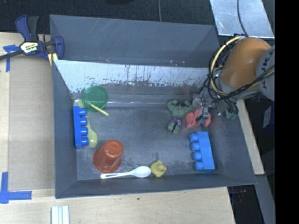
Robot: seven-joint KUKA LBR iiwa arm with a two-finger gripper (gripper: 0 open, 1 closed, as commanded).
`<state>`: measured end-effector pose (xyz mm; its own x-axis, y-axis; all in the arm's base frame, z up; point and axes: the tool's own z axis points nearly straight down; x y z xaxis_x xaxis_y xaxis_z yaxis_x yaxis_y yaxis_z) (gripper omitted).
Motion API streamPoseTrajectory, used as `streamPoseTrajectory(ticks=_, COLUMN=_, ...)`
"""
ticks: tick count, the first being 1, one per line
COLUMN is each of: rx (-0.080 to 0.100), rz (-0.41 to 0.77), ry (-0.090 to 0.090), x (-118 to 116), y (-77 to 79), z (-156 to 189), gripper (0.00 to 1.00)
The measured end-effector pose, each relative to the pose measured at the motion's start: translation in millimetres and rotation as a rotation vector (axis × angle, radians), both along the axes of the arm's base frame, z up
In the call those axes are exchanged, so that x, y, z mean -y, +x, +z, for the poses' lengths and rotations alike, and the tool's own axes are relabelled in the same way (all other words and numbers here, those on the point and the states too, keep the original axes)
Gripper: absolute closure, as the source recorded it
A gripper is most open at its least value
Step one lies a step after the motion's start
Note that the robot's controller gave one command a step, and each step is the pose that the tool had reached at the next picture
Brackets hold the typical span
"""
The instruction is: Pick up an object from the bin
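Camera view.

Shows the gripper (204, 107) low inside the bin (140, 45), close to the right wall and nearer the back edge than the front. Cannot tell whether open, closed or clamped on anything.

Places the gripper directly over a small red toy piece (192, 119) lying on the bin floor; contact not discernible.

Locates a green toy figure (178, 108) just beside the red toy piece, on its back-left side, and a small dark green piece (174, 125) near its left.

Locates a blue stud block (202, 151) toward the front-right corner, apart from the gripper.

Lists along the left wall and front edge: green round lid (95, 97), second blue block (80, 126), orange-red cup (109, 156), white spoon (127, 173).
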<state>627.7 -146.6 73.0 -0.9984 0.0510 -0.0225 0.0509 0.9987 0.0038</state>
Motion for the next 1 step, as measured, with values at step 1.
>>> streamPoseTrajectory(ticks=1, rx=0.002, rz=0.001, ry=-0.001, x=0.0, y=0.0, z=3.6, gripper=1.00)
